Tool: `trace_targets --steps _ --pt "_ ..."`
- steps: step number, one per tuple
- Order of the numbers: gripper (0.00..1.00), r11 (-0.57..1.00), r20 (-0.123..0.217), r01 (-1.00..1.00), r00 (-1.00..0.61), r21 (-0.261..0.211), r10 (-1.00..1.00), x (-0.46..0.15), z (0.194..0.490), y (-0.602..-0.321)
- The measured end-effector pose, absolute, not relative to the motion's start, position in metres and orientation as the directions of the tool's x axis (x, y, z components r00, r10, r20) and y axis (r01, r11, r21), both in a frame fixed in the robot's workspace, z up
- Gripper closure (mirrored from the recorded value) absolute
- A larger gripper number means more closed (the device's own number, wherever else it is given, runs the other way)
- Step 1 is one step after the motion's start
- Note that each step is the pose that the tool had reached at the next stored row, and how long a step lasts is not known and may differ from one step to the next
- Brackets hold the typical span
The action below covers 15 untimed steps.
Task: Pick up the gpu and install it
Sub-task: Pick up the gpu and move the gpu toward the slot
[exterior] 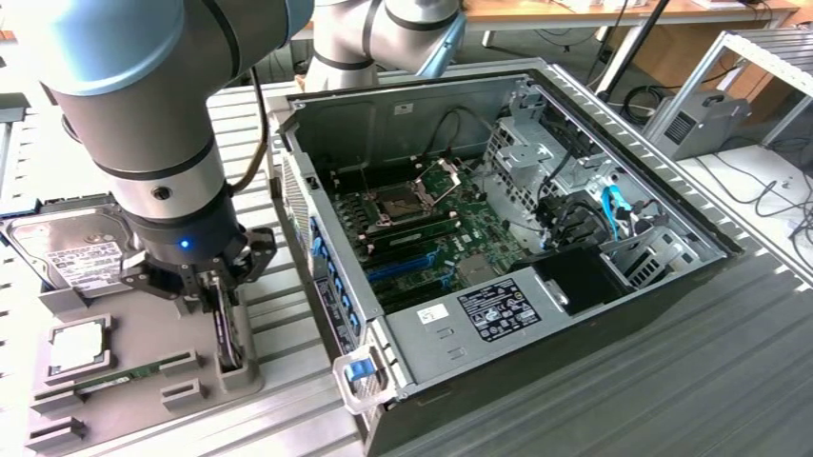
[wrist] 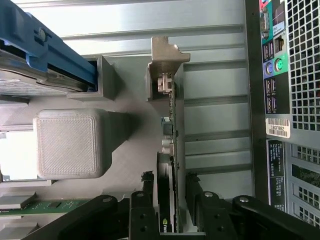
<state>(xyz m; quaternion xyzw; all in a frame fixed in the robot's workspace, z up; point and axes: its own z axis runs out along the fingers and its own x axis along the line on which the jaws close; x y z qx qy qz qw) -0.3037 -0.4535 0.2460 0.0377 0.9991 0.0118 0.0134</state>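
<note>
Gpu [exterior: 230, 335] [wrist: 173, 125] stands on edge in the grey holder [exterior: 140, 376], just beside the computer case [exterior: 300, 181], with its long axis parallel to the case wall. Tool [exterior: 213, 301] [wrist: 170, 183] sits directly above it, partly open. Jaws straddle both faces; no firm grip evident.

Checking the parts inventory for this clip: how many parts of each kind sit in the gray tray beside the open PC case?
hard drive: 1
CPU: 1
memory stick: 1
gpu: 1
Total: 4
</note>
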Motion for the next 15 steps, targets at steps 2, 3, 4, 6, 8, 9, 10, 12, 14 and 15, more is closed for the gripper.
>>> trace_targets --steps 2,3,4,6,8,9,10,12,14,15 --pt "0.72 0.997 -0.026 0.075 -0.997 0.025 0.076 -0.3037 0.246 -0.4535" --pt "0.72 0.997 -0.026 0.075 -0.997 0.025 0.076 -0.3038 0.246 -0.4535" --pt "0.74 0.997 -0.026 0.075 -0.997 0.025 0.076 -0.3037 0.246 -0.4535" --pt "0.74 0.997 -0.026 0.075 -0.997 0.025 0.076 -0.3037 0.246 -0.4535" --pt "0.74 0.997 -0.026 0.075 -0.997 0.025 0.076 -0.3037 0.246 -0.4535" --pt "0.74 0.997 -0.026 0.075 -0.997 0.025 0.076 -0.3037 0.246 -0.4535" --pt "0.74 0.997 -0.026 0.075 -0.997 0.025 0.076 -0.3037 0.246 -0.4535" --pt "0.74 0.997 -0.026 0.075 -0.997 0.025 0.076 -0.3037 0.246 -0.4535" --pt "0.74 0.997 -0.026 0.075 -0.997 0.025 0.076 -0.3037 0.246 -0.4535" --pt "0.74 0.997 -0.026 0.075 -0.997 0.024 0.076 -0.3037 0.246 -0.4535"
